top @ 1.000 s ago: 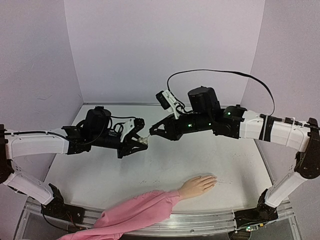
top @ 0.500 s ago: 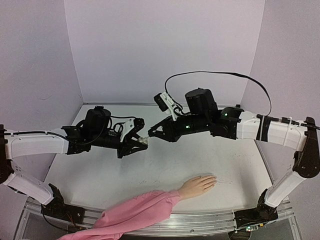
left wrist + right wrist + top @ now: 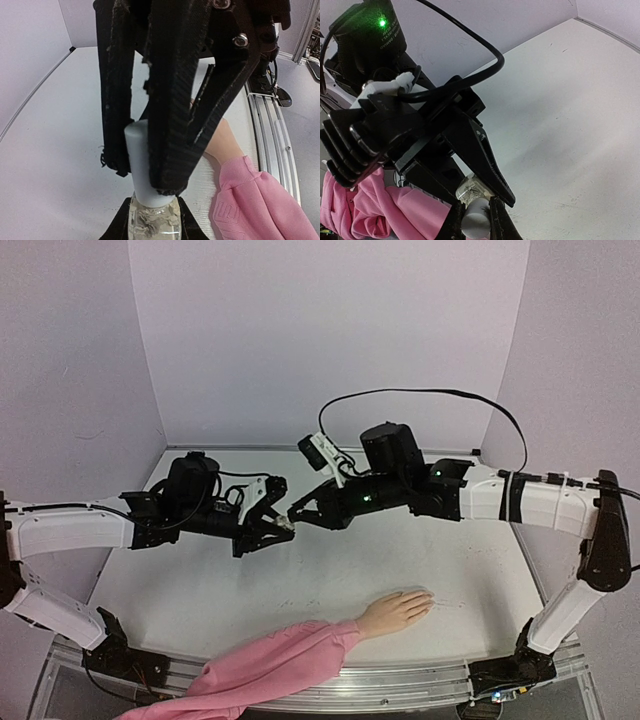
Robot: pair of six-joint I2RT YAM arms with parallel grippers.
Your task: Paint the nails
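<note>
Top view: the left gripper (image 3: 281,528) and right gripper (image 3: 294,514) meet in mid-air above the table (image 3: 200,590). The nails (image 3: 424,598) lie well apart from them, on the hand (image 3: 395,612) near the front edge.

Left wrist: the left gripper is clamped on the bottle (image 3: 152,220). Its cap (image 3: 142,160) stands between the right gripper's fingers (image 3: 167,100).

Right wrist: the right gripper pinches the cap. To do this well, lower the brush straight into the bottle's neck with the bottle held firm.

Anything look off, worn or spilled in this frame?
Lining on the right tool's fingers looks frayed and ragged at the edges where they grip the bottle's white cap. Nothing looks spilled.
</note>
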